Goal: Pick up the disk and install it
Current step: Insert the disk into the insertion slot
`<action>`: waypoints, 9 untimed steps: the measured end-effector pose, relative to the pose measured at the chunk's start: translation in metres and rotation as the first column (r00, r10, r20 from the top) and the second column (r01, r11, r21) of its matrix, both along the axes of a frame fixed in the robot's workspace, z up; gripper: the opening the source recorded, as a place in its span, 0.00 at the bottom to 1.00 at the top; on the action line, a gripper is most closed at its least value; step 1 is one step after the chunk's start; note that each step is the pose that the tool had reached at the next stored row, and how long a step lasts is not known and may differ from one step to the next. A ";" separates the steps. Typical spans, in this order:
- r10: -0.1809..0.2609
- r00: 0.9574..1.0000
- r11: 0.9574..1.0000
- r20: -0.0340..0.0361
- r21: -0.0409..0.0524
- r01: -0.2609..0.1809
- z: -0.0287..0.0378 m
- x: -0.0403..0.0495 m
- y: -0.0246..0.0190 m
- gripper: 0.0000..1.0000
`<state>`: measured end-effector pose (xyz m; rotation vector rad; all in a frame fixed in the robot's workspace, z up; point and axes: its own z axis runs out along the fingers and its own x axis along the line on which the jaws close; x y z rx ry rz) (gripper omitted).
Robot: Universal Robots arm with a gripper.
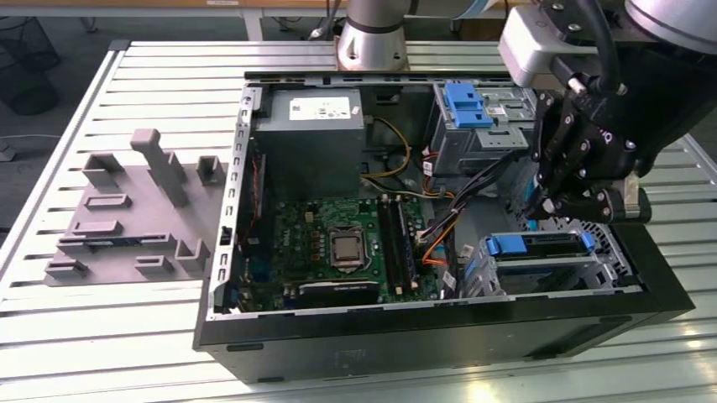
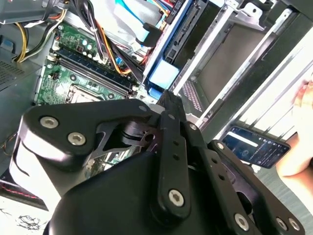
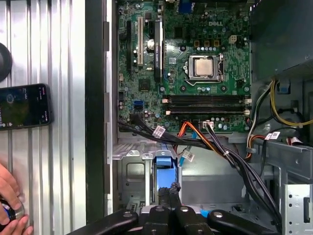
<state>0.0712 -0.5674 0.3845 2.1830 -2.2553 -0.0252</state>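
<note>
Blue-framed disk (image 3: pixel 164 169) sits below your clenched jaws, standing in the drive cage (image 1: pixel 560 269); seating step, judged: press it squarely home.

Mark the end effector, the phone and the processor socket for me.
end effector (image 3: pixel 168 192): first wrist view, between its fingertips over the blue bracket.
phone (image 3: pixel 23 106): first wrist view, middle of its dark screen.
processor socket (image 3: pixel 203 67): first wrist view, centre of the silver chip.
</note>
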 end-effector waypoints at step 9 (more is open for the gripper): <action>0.000 1.000 1.000 0.000 0.000 0.000 -0.0162 0.0001 -0.0001 0.11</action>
